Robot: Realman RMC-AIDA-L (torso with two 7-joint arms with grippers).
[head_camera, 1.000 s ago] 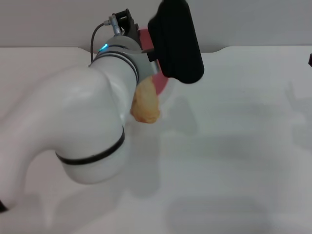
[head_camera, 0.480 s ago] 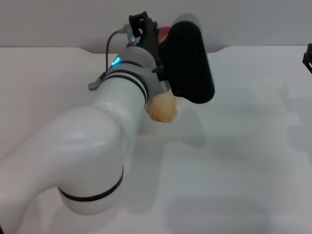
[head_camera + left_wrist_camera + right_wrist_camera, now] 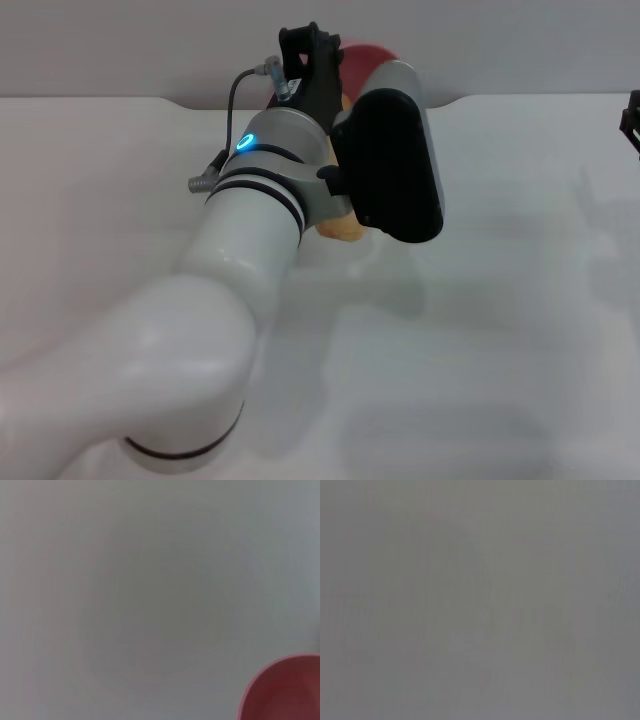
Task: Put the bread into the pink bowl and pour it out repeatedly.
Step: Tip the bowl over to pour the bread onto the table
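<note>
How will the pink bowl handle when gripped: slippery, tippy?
The pink bowl looks smooth and glossy, so probably slippery between fingers. Its rounded shape suggests it may rock or roll if nudged. It looks rigid, likely light plastic; the head view mostly hides it behind the left arm.

One pink bowl shows, mostly hidden behind the left arm. One bread peeks out under that arm. Both are held above one bench.

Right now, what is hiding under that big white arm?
Under the left arm's wrist, a pale tan bit of the bread peeks out above the table. Behind it, the pink bowl rim shows. The rest is covered.
</note>
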